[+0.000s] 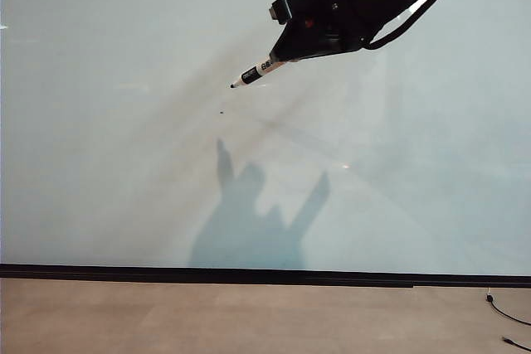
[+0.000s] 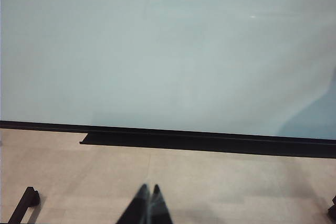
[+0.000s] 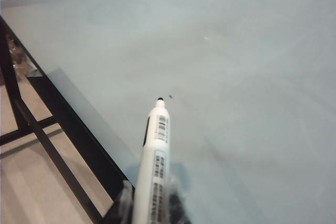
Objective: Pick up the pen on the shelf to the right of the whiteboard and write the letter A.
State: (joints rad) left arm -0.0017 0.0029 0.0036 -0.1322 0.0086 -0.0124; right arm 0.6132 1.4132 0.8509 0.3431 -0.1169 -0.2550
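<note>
The whiteboard (image 1: 124, 122) fills most of the exterior view, pale and glossy with a black strip along its bottom. My right gripper (image 1: 286, 54) reaches in from the upper right, shut on the pen (image 1: 257, 71), a slim white marker whose dark tip points down-left and hovers in front of the board. A tiny dark speck (image 1: 222, 111) lies just below the tip. In the right wrist view the pen (image 3: 155, 161) sticks out between the fingers (image 3: 124, 199), its tip close to the speck (image 3: 171, 97). No letter A shows. My left gripper (image 2: 149, 188) is shut and holds nothing, low before the board (image 2: 168, 51).
A black tray ledge (image 2: 210, 142) runs along the board's bottom edge above the pale floor. A black frame of bars (image 3: 37, 124) stands beside the board. A cable (image 1: 508, 314) lies at the lower right. The arm's shadow (image 1: 257, 221) falls on the board.
</note>
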